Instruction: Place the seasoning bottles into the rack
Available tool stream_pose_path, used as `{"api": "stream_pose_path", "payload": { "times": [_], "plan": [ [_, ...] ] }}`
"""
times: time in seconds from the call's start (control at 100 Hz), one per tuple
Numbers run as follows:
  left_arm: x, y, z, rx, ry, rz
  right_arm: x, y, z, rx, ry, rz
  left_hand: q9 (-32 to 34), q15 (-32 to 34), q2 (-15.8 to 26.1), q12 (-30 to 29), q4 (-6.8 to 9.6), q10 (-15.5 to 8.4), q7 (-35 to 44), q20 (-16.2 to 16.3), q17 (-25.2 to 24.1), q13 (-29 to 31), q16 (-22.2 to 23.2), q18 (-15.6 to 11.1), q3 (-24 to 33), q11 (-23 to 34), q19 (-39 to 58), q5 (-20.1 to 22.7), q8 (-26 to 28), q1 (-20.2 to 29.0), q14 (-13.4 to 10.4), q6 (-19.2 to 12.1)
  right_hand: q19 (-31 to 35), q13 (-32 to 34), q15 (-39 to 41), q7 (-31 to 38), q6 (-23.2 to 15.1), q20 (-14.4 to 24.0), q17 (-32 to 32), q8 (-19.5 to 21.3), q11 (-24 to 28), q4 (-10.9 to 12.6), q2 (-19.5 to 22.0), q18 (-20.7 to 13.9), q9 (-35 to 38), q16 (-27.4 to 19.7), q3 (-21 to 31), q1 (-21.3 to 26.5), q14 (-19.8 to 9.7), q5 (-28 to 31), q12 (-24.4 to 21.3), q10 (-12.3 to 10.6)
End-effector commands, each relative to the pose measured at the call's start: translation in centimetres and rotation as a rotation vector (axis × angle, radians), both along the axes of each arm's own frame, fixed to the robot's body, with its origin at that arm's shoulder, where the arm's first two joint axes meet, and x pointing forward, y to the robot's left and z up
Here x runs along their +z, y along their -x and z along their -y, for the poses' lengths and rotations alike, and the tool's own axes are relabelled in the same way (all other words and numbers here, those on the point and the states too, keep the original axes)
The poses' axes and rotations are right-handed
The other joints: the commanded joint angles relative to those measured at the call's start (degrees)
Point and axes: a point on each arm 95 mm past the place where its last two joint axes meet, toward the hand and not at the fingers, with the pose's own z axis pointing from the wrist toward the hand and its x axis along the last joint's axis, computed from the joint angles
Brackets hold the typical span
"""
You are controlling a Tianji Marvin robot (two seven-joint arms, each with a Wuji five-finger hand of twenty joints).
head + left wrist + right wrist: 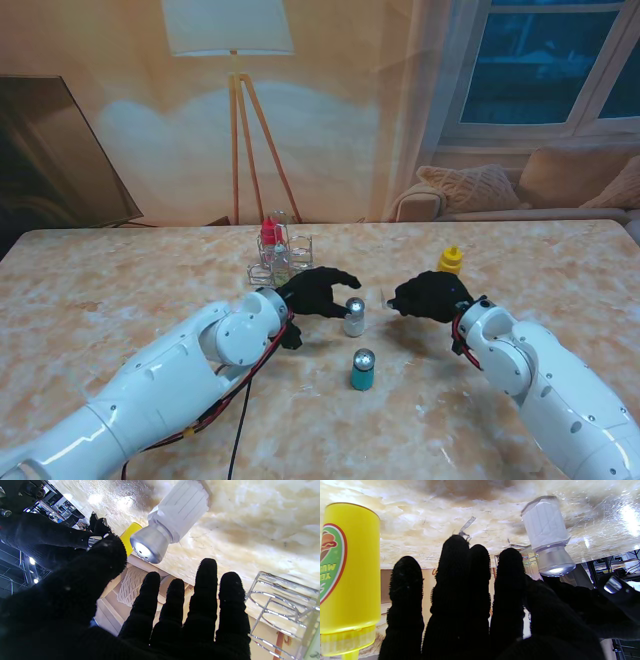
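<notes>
Marble tabletop (120, 290): white shaker (354, 317) upright between left hand (318, 292) and right hand (430, 296), both with fingers apart, holding nothing; teal shaker (362, 370) nearer to me; yellow bottle (450, 261) behind right hand; wire rack (282, 258) holds red-capped bottle (269, 235)

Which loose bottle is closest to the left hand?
The white shaker with the silver cap, right at the left hand fingertips; the teal one stands nearer to me.
</notes>
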Motion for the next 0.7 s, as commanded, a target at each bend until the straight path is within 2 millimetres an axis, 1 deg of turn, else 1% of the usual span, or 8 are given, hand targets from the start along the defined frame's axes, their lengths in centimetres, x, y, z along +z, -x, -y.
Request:
{"api": "stream_pose_path", "payload": {
  "times": [0.0, 0.17, 0.25, 0.29, 0.39, 0.5, 0.69],
  "plan": [
    [-0.2, -0.1, 0.9, -0.005, 0.007, -0.028, -0.5, 0.4, -0.3, 0.007, 0.007, -0.016, -2.2, -0.6, -0.6, -0.5, 1.37, -0.5, -1.4, 0.3, -0.3, 0.0, -1.0, 0.2, 1.0, 0.1, -0.5, -1.4, -0.3, -1.6, 0.3, -0.4, 0.1, 0.9, 0.2, 0.6, -1.4, 0.8, -0.1, -0.3, 0.4, -1.8, -0.6, 0.2, 0.5, -0.3, 1.6, -0.3, -1.5, 0.9, 0.2, -0.1],
    [-0.8, -0.2, 1.7, -0.017, 0.023, -0.066, -0.5, 0.4, -0.3, 0.007, 0.009, -0.017, -2.4, -0.3, -1.9, -0.5, 1.23, -0.9, -1.1, 0.5, -0.2, 0.3, -0.7, 0.2, 2.3, 0.2, -0.5, -1.3, -0.1, -2.1, 0.0, -1.3, 0.1, 0.9, 0.2, 0.6, -1.4, 0.8, -0.1, -0.3, 0.4, -1.8, -0.6, 0.1, 0.6, -0.3, 1.6, -0.4, -1.5, 1.0, 0.1, -0.4],
    [-1.2, -0.3, 1.9, -0.03, 0.013, -0.075, -0.4, 0.4, -0.2, 0.006, 0.008, -0.016, -2.5, -0.1, -2.5, -0.5, 1.14, -1.0, -1.0, 0.5, -0.1, 0.4, -0.5, 0.1, 2.8, 0.2, -0.4, -1.5, -0.1, -2.3, -0.2, -1.3, 0.1, 0.9, 0.2, 0.6, -1.3, 0.8, -0.1, -0.3, 0.3, -1.8, -0.6, 0.2, 0.5, -0.3, 1.6, -0.3, -1.4, 0.9, 0.1, 0.0],
    [-1.3, -0.3, 1.9, -0.033, 0.008, -0.08, -0.4, 0.4, -0.2, 0.006, 0.008, -0.015, -2.5, 0.1, -2.8, -0.5, 1.12, -0.9, -0.9, 0.5, 0.0, 0.6, -0.4, 0.1, 3.2, 0.2, -0.4, -1.5, -0.1, -2.1, -0.2, -1.1, 0.1, 0.9, 0.2, 0.6, -1.3, 0.8, -0.1, -0.3, 0.4, -1.8, -0.6, 0.2, 0.5, -0.3, 1.6, -0.3, -1.5, 0.9, 0.2, -0.2],
    [-1.7, -0.4, 2.0, -0.039, -0.002, -0.084, -0.4, 0.4, -0.2, 0.003, 0.008, -0.014, -2.6, 0.5, -3.7, -0.5, 1.0, -0.9, -0.7, 0.4, 0.4, 0.9, 0.0, -0.5, 3.9, 0.3, -0.6, -1.5, -0.1, -2.0, -0.7, -1.3, 0.1, 0.8, 0.2, 0.6, -1.4, 0.8, -0.1, -0.3, 0.4, -1.8, -0.6, 0.2, 0.5, -0.3, 1.6, -0.3, -1.5, 0.9, 0.2, 0.0],
    [-1.9, -0.5, 2.1, -0.046, -0.01, -0.082, -0.4, 0.4, -0.1, 0.003, 0.009, -0.014, -2.2, 1.6, -4.5, -0.3, 0.95, -1.2, -0.4, 0.4, 1.0, 1.8, 0.8, -0.8, 4.9, 0.8, -0.4, -1.3, -0.1, -1.4, -1.5, -1.5, 0.1, 0.9, 0.2, 0.6, -1.4, 0.8, -0.1, -0.3, 0.4, -1.8, -0.6, 0.2, 0.5, -0.3, 1.6, -0.3, -1.4, 0.9, 0.2, -0.1],
    [-2.1, -0.6, 2.3, -0.047, -0.009, -0.077, -0.4, 0.4, -0.1, 0.003, 0.009, -0.014, 0.0, 4.3, -4.7, 1.1, 0.73, -1.9, 2.8, 1.0, 2.5, 3.9, 3.5, -1.7, 5.5, 2.9, 1.1, 0.0, 0.9, -0.6, -3.5, -3.4, 0.1, 0.8, 0.2, 0.6, -1.3, 0.8, -0.1, -0.3, 0.4, -1.8, -0.6, 0.2, 0.5, -0.3, 1.5, -0.4, -1.4, 1.0, 0.2, -0.2]
  ]
}}
